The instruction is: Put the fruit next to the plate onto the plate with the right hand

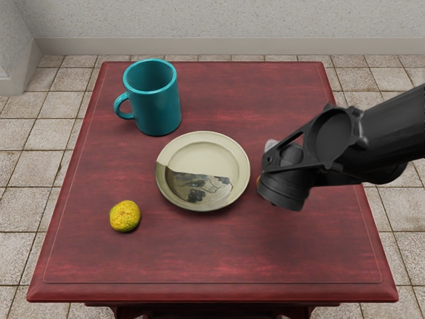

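Three things lie in plain view on the dark red bench (299, 252). A teal mug (153, 96) stands upright near the far left corner, its handle toward the left edge. A cream plate (199, 154) with a dark painted pattern sits about the middle of the bench. A yellow-green fruit (125, 216) rests on the bench toward the front left corner, well apart from the plate and touching nothing.

The right arm (385, 136) comes in over the right edge. Its black end hangs just beside the plate's right rim and hides most of the right robot hand (279, 179). Whether that robot hand is spread, curled or clamped on something cannot be told. A small orange sliver (257, 179) peeks out between the plate's rim and the arm's end, close against the rim; too little of it shows to say what it is.
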Robot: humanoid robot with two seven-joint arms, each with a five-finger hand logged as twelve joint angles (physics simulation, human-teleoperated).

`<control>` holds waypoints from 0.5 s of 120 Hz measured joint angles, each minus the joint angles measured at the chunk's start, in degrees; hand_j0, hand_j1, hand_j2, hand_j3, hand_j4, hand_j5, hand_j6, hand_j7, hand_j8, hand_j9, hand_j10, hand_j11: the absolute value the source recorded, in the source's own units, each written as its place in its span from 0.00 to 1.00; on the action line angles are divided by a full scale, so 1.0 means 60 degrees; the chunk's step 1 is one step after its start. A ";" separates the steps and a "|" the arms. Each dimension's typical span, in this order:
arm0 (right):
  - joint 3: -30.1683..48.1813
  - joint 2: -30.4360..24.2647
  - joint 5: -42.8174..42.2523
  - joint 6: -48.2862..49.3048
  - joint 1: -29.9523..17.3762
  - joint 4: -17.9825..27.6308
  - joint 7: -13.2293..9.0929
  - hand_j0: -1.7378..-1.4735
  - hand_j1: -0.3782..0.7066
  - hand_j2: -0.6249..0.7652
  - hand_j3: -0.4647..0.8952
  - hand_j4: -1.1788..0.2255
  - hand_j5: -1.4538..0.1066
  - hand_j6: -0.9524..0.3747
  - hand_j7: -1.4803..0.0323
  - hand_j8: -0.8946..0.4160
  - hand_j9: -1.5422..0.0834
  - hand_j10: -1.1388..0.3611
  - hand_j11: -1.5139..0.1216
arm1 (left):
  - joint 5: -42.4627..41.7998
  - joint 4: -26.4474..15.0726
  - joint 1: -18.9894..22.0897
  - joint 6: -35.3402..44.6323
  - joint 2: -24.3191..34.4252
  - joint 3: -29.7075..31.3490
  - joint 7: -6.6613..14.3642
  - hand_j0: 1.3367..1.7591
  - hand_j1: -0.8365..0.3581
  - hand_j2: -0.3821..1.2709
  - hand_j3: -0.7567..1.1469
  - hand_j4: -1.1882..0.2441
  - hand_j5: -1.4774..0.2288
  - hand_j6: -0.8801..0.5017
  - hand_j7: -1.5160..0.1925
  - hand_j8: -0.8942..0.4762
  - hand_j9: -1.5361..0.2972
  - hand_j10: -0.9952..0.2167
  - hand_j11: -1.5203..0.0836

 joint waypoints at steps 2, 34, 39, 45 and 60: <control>0.0003 0.0004 -0.0008 0.0000 -0.0017 -0.0017 0.0000 0.30 0.31 0.41 0.34 0.66 0.72 0.53 0.76 0.49 0.75 0.59 0.72 | 0.0000 0.0000 0.0000 0.0000 0.0000 0.0000 0.0000 0.76 0.75 0.26 0.40 0.66 0.68 0.46 0.70 0.47 0.66 0.62 0.75; 0.0015 0.0023 -0.0206 0.0000 -0.0397 -0.0483 -0.0002 0.30 0.31 0.41 0.34 0.66 0.72 0.53 0.76 0.49 0.75 0.59 0.72 | 0.0000 0.0000 0.0000 0.0001 0.0000 0.0000 0.0000 0.76 0.75 0.26 0.40 0.66 0.68 0.46 0.70 0.47 0.66 0.62 0.75; 0.0016 0.0023 -0.0218 0.0000 -0.0451 -0.0530 -0.0002 0.30 0.31 0.41 0.34 0.66 0.72 0.53 0.76 0.49 0.75 0.59 0.72 | 0.0000 0.0000 0.0001 0.0001 0.0000 0.0000 0.0000 0.76 0.75 0.26 0.40 0.66 0.68 0.46 0.70 0.47 0.66 0.62 0.75; 0.0039 0.0024 -0.0228 0.0000 -0.0500 -0.0568 -0.0003 0.30 0.31 0.41 0.34 0.66 0.72 0.52 0.76 0.49 0.74 0.59 0.72 | 0.0000 0.0000 0.0003 0.0002 0.0000 0.0000 0.0000 0.76 0.75 0.26 0.40 0.66 0.68 0.46 0.70 0.47 0.66 0.62 0.75; 0.0168 0.0024 -0.0239 0.0000 -0.0559 -0.0621 -0.0003 0.30 0.31 0.41 0.34 0.66 0.72 0.52 0.76 0.49 0.74 0.59 0.72 | 0.0000 0.0000 0.0000 0.0002 0.0000 0.0000 0.0000 0.76 0.75 0.26 0.40 0.66 0.68 0.46 0.70 0.47 0.66 0.62 0.75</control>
